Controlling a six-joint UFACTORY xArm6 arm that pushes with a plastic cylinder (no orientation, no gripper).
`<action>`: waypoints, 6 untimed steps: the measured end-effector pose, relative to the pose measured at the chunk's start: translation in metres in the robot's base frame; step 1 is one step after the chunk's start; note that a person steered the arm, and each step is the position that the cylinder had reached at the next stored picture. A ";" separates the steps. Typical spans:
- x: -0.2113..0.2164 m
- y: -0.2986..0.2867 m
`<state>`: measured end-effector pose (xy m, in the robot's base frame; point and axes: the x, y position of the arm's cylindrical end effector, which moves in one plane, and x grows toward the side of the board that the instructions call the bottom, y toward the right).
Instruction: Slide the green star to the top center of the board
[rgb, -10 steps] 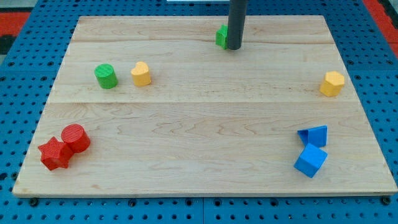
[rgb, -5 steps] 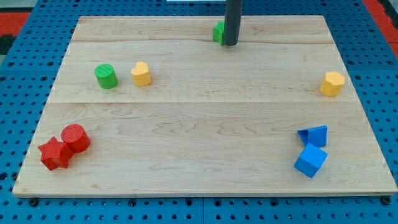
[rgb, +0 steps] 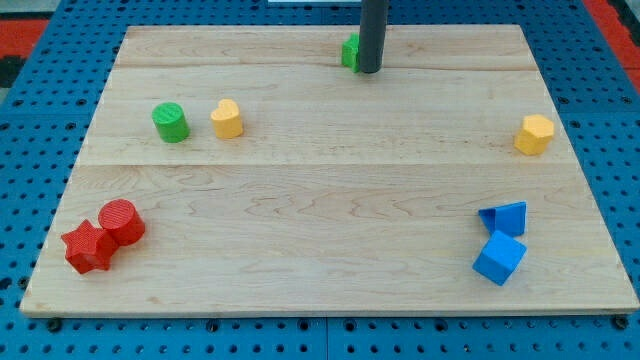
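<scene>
green star (rgb: 350, 51): top centre of board (rgb: 320, 240), mostly hidden behind rod; my tip (rgb: 369, 70) touching its right side; no fingers, nothing held.

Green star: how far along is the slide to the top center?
Nearly done: the green star sits near the board's top edge, about centered. In hand: my tip rests against its right side, the rod hiding part of it. Left: at most a slight nudge.

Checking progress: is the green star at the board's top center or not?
Yes: the green star sits near the top edge, about centered, with my tip against its right side, partly hiding it.
</scene>
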<state>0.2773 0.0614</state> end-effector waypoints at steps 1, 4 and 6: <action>0.007 -0.001; -0.051 -0.025; -0.085 -0.024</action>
